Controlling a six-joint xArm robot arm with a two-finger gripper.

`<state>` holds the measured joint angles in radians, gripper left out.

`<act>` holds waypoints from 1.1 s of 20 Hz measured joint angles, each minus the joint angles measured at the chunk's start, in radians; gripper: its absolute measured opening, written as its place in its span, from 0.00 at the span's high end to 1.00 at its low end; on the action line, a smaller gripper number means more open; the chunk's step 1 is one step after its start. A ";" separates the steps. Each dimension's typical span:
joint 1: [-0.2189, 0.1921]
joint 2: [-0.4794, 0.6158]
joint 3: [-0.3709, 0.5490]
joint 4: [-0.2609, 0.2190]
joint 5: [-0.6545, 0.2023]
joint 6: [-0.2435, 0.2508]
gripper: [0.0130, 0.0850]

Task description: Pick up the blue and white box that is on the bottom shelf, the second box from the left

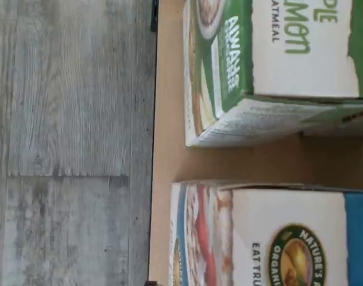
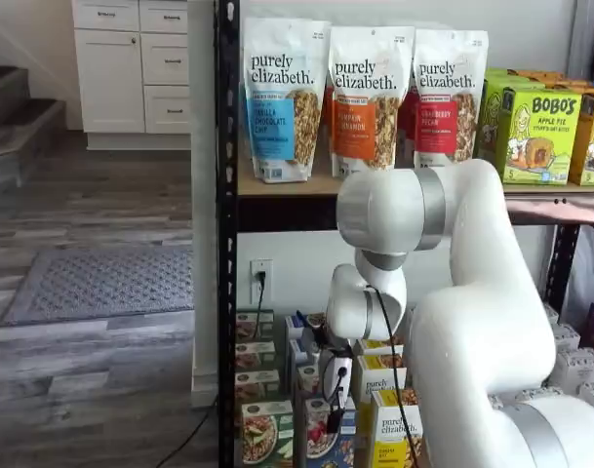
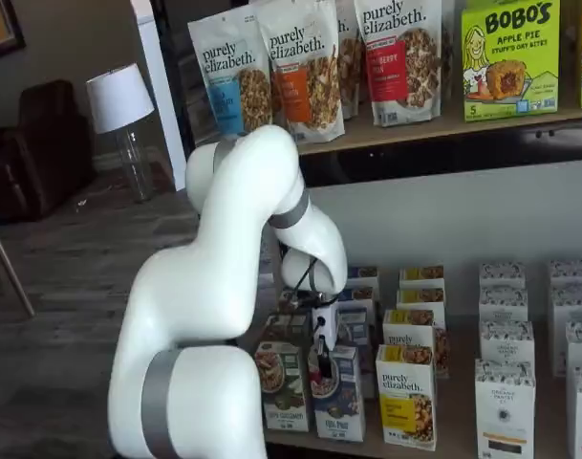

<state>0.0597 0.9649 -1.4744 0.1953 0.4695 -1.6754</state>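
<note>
On the black steel-post rack (image 2: pixel 224 244), seen in both shelf views, a tan upper board (image 2: pixel 277 185) carries three "purely elizabeth" bags (image 2: pixel 286 97) and green Bobo's boxes (image 2: pixel 531 127). Below it, the bottom shelf (image 3: pixel 463 435) holds rows of small upright boxes running front to back. A bulky white arm (image 2: pixel 472 312) stands between the cameras and the rack, bending down so that its wrist hangs low over the front boxes.

At the front edge stands a green-fronted box (image 3: pixel 280 384) with a bowl picture, and just beside it the blue and white box (image 3: pixel 340 394), upright, with a yellow-and-white "purely elizabeth" box (image 3: pixel 406 395) on its other side. The gripper (image 3: pixel 323 363) hangs just in front of the blue and white box, its black fingers (image 3: pixel 323 358) reaching down in front of the box's upper part; whether they touch it cannot be told. The fingers show as one dark shape in the shelf views, but they are open.

In the wrist view, the tops of the green-fronted box (image 1: pixel 270 65) and the blue and white box (image 1: pixel 276 235) lie close together on the tan board (image 1: pixel 166 155), a narrow strip of board between them, with grey wood-look floor (image 1: pixel 68 143) beyond the shelf edge.
</note>
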 joint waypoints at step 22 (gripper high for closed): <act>0.012 -0.010 0.068 0.034 -0.076 -0.024 0.00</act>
<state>0.0719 0.9546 -1.4069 0.2289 0.3940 -1.6997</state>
